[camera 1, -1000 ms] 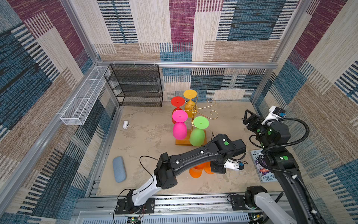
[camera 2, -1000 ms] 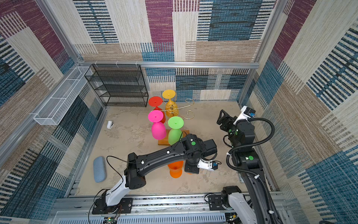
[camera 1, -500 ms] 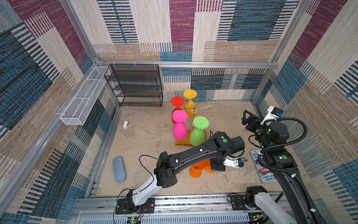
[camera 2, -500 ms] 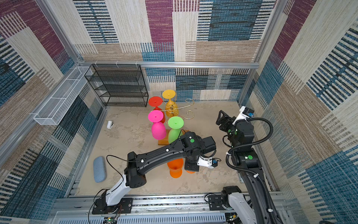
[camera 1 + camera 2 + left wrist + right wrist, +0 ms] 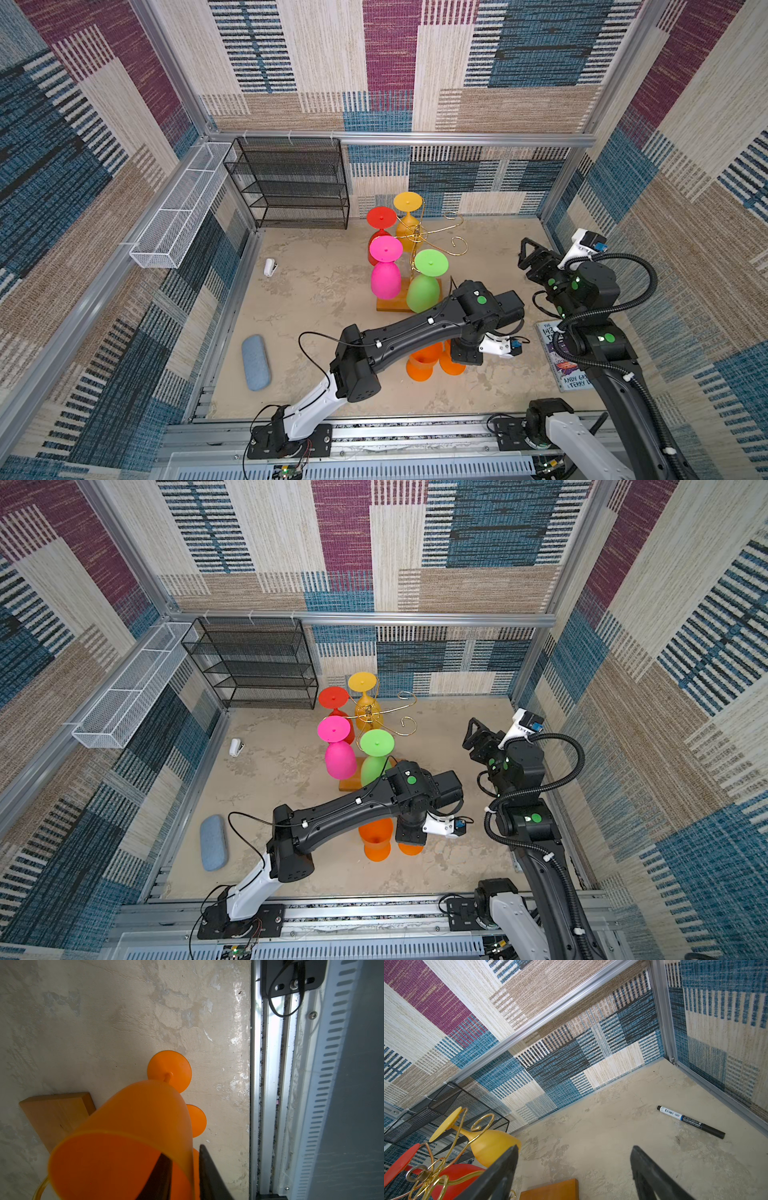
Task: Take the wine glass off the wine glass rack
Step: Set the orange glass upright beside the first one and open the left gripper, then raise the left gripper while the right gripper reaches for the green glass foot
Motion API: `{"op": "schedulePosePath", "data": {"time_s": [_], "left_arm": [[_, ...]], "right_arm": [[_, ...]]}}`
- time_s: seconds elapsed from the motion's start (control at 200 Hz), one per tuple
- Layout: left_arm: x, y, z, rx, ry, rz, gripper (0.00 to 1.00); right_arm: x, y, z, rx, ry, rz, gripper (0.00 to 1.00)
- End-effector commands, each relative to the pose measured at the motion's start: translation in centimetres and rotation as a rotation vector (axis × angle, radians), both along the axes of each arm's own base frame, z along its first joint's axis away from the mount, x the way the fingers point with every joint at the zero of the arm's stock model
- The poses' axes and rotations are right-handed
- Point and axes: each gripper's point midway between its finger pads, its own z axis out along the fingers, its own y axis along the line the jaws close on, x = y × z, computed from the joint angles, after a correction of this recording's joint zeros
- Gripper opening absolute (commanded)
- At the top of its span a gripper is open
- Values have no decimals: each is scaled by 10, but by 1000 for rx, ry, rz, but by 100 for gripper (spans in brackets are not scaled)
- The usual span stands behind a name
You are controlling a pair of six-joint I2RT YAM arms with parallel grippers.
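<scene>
The wine glass rack (image 5: 419, 237), gold wire on a wood base (image 5: 388, 305), still carries red (image 5: 380, 218), yellow (image 5: 408, 202), pink (image 5: 385, 266) and green (image 5: 424, 286) glasses hung upside down. An orange wine glass (image 5: 424, 361) (image 5: 133, 1118) is down on the floor in front of the rack, its foot (image 5: 169, 1070) on the floor. My left gripper (image 5: 185, 1151) straddles its rim, one finger inside the bowl and one outside, with a small gap to the wall. A second orange foot (image 5: 198, 1121) shows beside it. My right gripper (image 5: 524, 253) (image 5: 575, 1148) hangs open and empty right of the rack.
A black mesh shelf (image 5: 291, 183) and a white wire basket (image 5: 178, 208) stand at the back left. A blue case (image 5: 255, 361), a small white object (image 5: 270, 267), a book (image 5: 565, 357) and a black marker (image 5: 691, 1122) lie on the floor. The metal rail (image 5: 270, 1084) runs close to the orange glass.
My left jaws have parted from the orange glass's rim, which they were pinching before. The left forearm has shifted slightly. The right gripper has drifted a little and stays open.
</scene>
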Motion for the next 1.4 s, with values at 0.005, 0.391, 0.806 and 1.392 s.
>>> {"op": "schedulePosePath", "data": {"time_s": [0.005, 0.391, 0.806, 1.392], "left_arm": [[-1, 1, 24, -55, -17, -3, 29], [-19, -1, 167, -472, -96, -14, 31], [15, 98, 324, -1061, -517, 335, 38], [33, 265, 321, -1276, -807, 776, 68]], "right_arm": [[1, 3, 8, 17, -35, 13, 86], [-1, 21, 15, 74, -59, 119, 86], [-30, 91, 29, 227, -66, 545, 83], [-65, 150, 37, 348, 66, 855, 71]]}}
